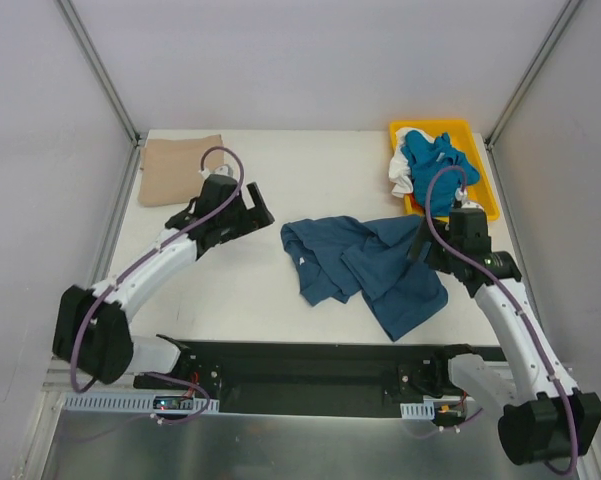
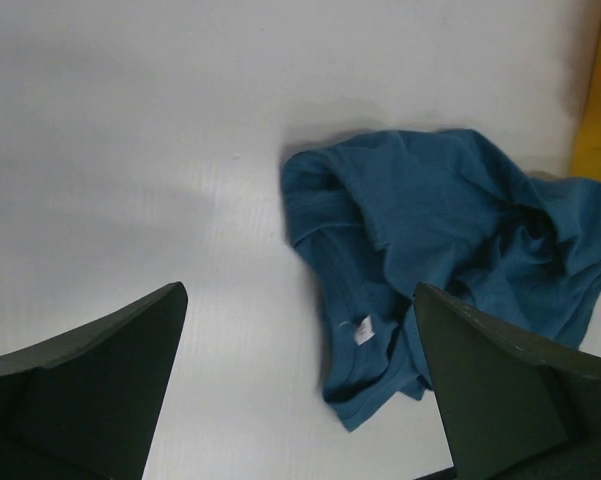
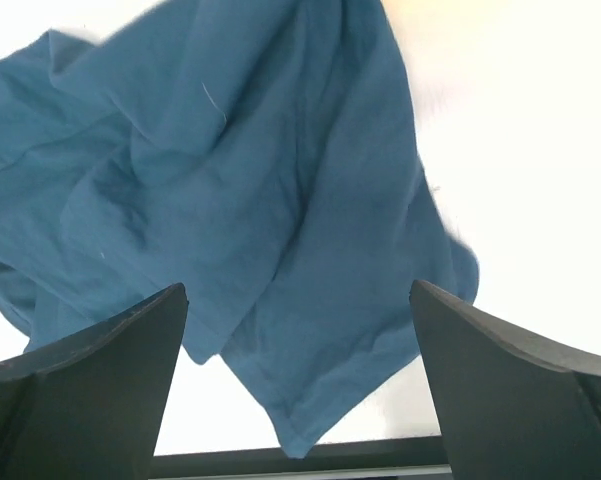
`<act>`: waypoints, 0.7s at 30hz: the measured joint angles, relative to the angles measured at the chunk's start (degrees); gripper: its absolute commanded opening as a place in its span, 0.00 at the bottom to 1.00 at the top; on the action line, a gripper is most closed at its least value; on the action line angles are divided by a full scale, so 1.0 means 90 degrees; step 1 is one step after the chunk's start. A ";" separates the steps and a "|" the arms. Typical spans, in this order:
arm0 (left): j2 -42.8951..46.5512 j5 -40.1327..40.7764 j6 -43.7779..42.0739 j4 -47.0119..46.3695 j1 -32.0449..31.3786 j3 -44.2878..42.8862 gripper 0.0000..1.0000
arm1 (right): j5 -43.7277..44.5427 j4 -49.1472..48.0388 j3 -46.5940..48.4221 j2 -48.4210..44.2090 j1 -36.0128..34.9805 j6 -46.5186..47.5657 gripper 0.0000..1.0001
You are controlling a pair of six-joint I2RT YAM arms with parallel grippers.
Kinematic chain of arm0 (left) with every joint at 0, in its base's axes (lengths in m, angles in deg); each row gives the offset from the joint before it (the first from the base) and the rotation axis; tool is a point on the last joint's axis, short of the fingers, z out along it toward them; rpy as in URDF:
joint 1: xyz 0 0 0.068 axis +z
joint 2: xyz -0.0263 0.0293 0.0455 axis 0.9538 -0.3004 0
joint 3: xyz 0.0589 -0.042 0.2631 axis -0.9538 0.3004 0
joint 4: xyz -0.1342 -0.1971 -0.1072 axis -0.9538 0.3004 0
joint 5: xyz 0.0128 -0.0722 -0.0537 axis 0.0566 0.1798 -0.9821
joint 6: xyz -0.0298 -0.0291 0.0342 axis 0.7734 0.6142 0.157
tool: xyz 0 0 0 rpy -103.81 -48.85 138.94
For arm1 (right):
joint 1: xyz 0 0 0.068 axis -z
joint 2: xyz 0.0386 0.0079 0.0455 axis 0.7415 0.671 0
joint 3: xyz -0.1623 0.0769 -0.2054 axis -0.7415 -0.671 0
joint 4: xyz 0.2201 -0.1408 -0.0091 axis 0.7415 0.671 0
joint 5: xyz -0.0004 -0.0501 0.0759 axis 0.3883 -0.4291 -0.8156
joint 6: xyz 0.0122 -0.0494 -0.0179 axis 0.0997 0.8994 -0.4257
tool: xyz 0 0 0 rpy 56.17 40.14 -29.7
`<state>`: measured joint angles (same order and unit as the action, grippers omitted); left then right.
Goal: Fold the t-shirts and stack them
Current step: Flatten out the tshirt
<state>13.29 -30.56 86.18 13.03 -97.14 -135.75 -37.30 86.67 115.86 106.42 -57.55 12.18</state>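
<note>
Gaping empty, left gripper [image 1: 252,208] and right gripper [image 1: 419,246] flank one teal t-shirt [image 1: 365,265]; one tan t-shirt [image 1: 180,170] beyond.

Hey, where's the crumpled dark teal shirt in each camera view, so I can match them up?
Top external: teal shirt just right of centre.
Left wrist: teal shirt in the right half, middle to bottom.
Right wrist: teal shirt fills the left and middle.
Shared landmark: the white tabletop under it in all three.

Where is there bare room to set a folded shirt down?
Bare: the far middle, between the tan shirt and the yellow tray; also the near patch between the left arm and the crumpled teal shirt. Crowded: the right side, where that shirt nearly reaches the tray.
</note>
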 measured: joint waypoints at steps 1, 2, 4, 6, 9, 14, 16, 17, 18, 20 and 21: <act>-0.0376 -0.0185 0.0000 -0.0058 0.0022 -0.0260 0.89 | -0.0002 0.0075 -0.0151 -0.0177 0.0000 -0.0083 0.97; -0.0738 -0.0369 0.0012 -0.0148 0.0049 -0.0500 0.87 | -0.0034 0.0090 -0.0357 -0.0413 0.0000 -0.0185 0.97; -0.1518 -0.0811 0.0017 -0.0221 0.0104 -0.1059 0.81 | -0.0228 0.0182 -0.0707 -0.0833 0.0000 -0.0369 0.97; -0.2203 -0.1141 0.0049 -0.0325 0.0126 -0.1489 0.73 | -0.0520 0.0255 -0.0996 -0.1183 0.0000 -0.0522 0.97; -0.3184 -0.1666 0.0134 -0.0413 0.0160 -0.2072 0.66 | -0.0874 0.0452 -0.1234 -0.1423 -0.0022 -0.0695 0.97; -0.4133 -0.2098 0.0282 -0.0423 0.0160 -0.2370 0.62 | -0.0913 0.0998 -0.1246 -0.1494 -0.0449 -0.0828 0.97; -0.4354 -0.2225 0.0359 -0.0406 0.0158 -0.2397 0.58 | -0.0908 0.1112 -0.1246 -0.1506 -0.0605 -0.0850 0.97; -0.4447 -0.2310 0.0391 -0.0403 0.0158 -0.2414 0.49 | -0.0906 0.1163 -0.1246 -0.1494 -0.0680 -0.0855 0.97; -0.4507 -0.2351 0.0413 -0.0401 0.0158 -0.2431 0.45 | -0.0899 0.1200 -0.1246 -0.1477 -0.0726 -0.0857 0.97; -0.4639 -0.2477 0.0481 -0.0406 0.0146 -0.2477 0.29 | -0.0843 0.1314 -0.1241 -0.1394 -0.0828 -0.0857 0.97; -0.4677 -0.2504 0.0503 -0.0406 0.0146 -0.2492 0.10 | -0.0835 0.1345 -0.1243 -0.1362 -0.0857 -0.0857 0.97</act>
<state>-28.81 -53.09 90.70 9.38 -95.83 -158.17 -44.81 98.78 104.67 94.16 -65.27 4.47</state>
